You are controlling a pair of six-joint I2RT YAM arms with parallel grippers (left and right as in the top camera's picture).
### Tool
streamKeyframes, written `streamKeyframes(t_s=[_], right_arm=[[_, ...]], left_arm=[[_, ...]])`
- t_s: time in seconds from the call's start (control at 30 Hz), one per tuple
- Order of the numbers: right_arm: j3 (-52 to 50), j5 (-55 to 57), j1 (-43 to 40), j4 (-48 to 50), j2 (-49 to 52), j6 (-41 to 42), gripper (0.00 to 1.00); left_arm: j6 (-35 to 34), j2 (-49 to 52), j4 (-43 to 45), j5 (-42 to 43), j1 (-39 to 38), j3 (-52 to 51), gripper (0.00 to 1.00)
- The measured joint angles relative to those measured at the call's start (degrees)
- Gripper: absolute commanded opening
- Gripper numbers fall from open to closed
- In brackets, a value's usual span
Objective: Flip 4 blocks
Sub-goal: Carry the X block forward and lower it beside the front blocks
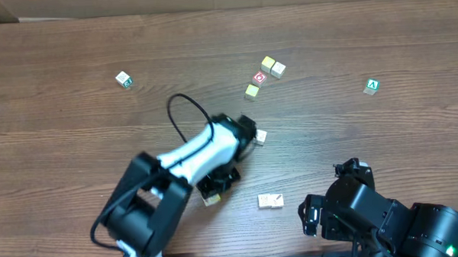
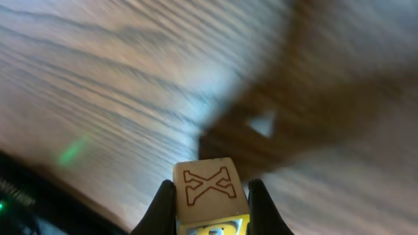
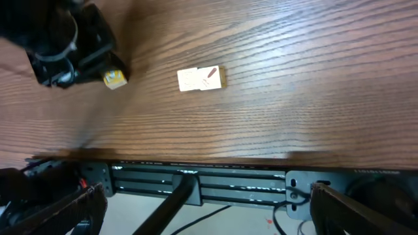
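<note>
The left end effector (image 2: 210, 207) is pinched tight on one little block (image 2: 208, 186), low over the front of the surface (image 1: 77, 149). The block shows an X on one side and yellow on another. This looks like the turning step: the block is gripped so it can go down on a new side. Next, I think it must be rolled over, set down softly, and let go. Two more blocks (image 1: 270, 201) lie side by side nearby. The right end effector (image 3: 206, 196) sits wide open, holding nothing.

Left arm (image 1: 192, 156) forward, left gripper (image 2: 212, 190) tight on a block (image 2: 206, 183); right arm (image 1: 385, 218) raised, right gripper (image 3: 208, 192) wide open.
</note>
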Motion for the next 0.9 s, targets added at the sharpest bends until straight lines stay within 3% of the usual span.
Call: streamKeyframes(t_s=[0.17,0.27,0.47,0.6,0.7,0.9], right_arm=[[0.0,0.0,0.0,-0.7,0.0,0.0,1.0],[0.0,0.0,0.0,-0.7,0.0,0.0,1.0],[0.0,0.0,0.0,-0.7,0.0,0.0,1.0],[0.0,0.0,0.0,-0.7,0.0,0.0,1.0],[0.0,0.0,0.0,-0.7,0.0,0.0,1.0],[0.0,0.0,0.0,-0.7,0.0,0.0,1.0]], left_arm=[[-4.3,-5.2,2.4,-2.2,-4.2,-4.5,0.05],[-9.6,-10.9,-1.0,-4.6,-4.4,-6.6,0.05],[-24.7,-29.1,-11.3,-10.7,-4.4,-8.9,0.05],[-29.4,-39.8,-9.8,-12.8,-4.4,-14.3,0.04],[-23.4,-44.5,-1.2,-13.1,-4.4,-19.2,0.04],[4.4,-45.9,14.6,-8.8,-4.4,-24.7,0.04]])
